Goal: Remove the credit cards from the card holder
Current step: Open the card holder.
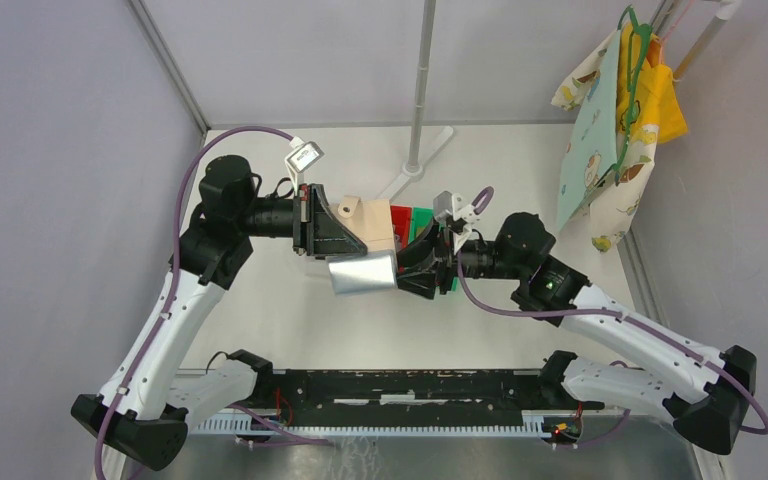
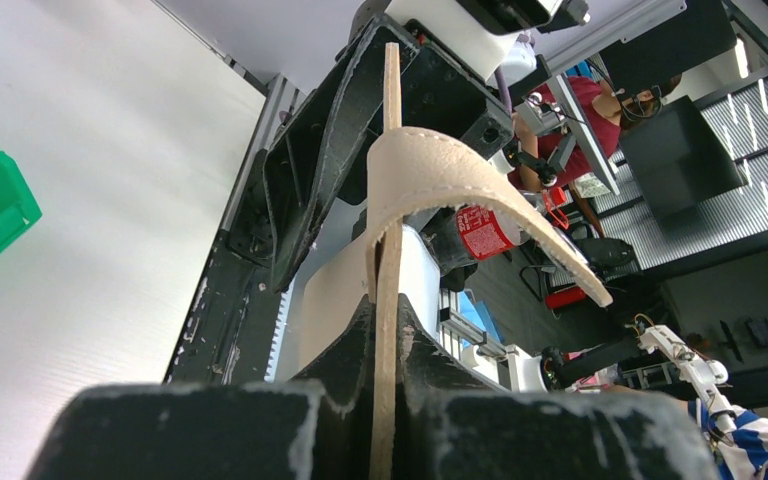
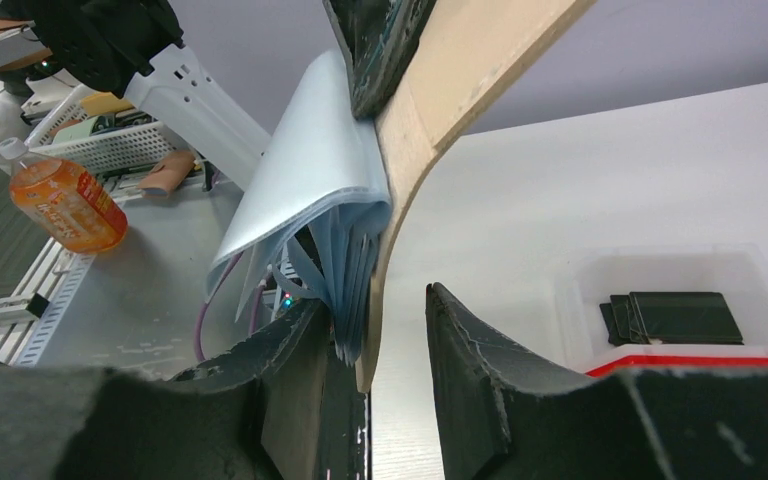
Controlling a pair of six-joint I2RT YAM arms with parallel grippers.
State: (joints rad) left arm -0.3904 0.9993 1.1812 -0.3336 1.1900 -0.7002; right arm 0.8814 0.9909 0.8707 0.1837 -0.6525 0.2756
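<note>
Right gripper fingers fill the foreground, straddling the lower edge of the card holder. Closing here would likely pinch its tan wall and pale blue pocket leaves together, so a pull could drag the holder from the other grip or spill cards. These fingers stand part-open, with a gap beside the wall. The left gripper is clamped on the holder, lifting it above the middle of the table. Whether any leaf is one of the credit cards cannot be told.
</note>
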